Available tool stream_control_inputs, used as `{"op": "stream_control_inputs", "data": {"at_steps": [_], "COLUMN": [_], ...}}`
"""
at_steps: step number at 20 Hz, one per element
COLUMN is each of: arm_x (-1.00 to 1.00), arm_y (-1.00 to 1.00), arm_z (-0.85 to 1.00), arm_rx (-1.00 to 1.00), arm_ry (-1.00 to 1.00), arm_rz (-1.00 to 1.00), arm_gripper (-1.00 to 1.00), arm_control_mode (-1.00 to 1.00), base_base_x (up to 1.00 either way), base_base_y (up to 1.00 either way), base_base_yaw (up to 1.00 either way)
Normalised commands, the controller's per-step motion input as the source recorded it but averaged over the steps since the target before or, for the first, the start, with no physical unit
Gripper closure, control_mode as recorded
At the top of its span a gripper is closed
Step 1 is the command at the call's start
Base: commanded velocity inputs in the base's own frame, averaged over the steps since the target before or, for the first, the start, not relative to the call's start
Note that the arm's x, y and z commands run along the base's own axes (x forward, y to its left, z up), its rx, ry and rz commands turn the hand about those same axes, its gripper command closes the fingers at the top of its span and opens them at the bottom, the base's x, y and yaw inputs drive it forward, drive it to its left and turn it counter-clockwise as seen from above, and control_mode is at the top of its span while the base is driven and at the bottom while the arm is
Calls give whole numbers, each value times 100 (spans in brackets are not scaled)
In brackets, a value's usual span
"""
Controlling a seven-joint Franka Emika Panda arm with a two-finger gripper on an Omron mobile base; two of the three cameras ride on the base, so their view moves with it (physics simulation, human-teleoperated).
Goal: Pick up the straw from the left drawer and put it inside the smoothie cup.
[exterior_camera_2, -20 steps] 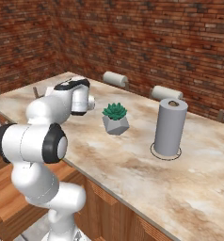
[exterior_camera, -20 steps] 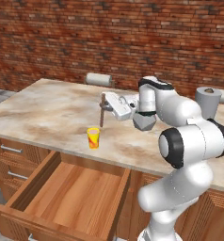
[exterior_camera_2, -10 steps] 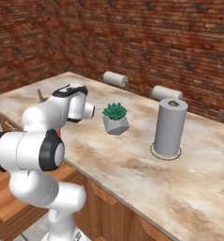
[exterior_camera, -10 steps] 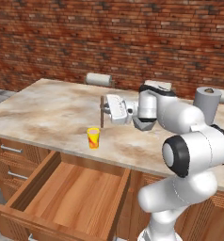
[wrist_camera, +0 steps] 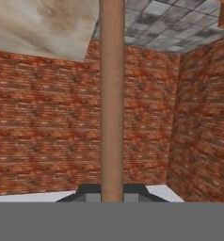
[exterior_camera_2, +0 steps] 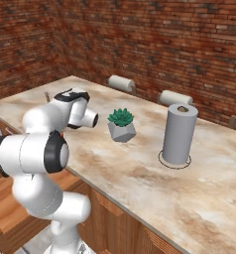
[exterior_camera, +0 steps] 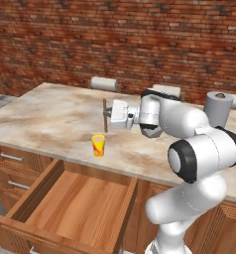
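Now the gripper [exterior_camera: 107,115] is clamping narrowly on the straw [exterior_camera: 105,115], holding it upright above the counter [exterior_camera: 50,114]; the stick is hanging behind and slightly right of the smoothie cup [exterior_camera: 98,145], clearly apart from it. Below, the left drawer [exterior_camera: 70,208] is standing pulled out, while on the right the plant pot [exterior_camera_2: 122,125] and paper towel roll [exterior_camera_2: 178,134] are sitting on the marble.

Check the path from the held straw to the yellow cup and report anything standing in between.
Nothing visible blocks it. The gripper is shut on the straw, held upright above the counter, behind and slightly right of the cup. Only bare counter lies between them; the plant and paper towel roll stand off to the right.
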Motion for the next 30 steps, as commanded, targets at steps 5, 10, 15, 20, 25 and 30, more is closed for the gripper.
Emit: {"op": "stream_control_inputs", "data": {"at_steps": [5,10,15,20,25,30], "arm_x": [43,24,22,28,39,20], "arm_y": [0,0,0,0,3,0], "arm_z": [0,0,-5,-12,-17,-46], "arm_rx": [0,0,0,0,0,0], "arm_ry": [24,23,17,12,11,3], "arm_rz": [-9,-4,0,0,0,0], "arm_gripper": [100,100,100,100,100,100], "arm_control_mode": [-100,-100,-100,-100,-100,-100], "base_base_x": [0,0,0,0,0,0], "base_base_y": [0,0,0,0,0,0], "base_base_yaw": [0,0,0,0,0,0]}}
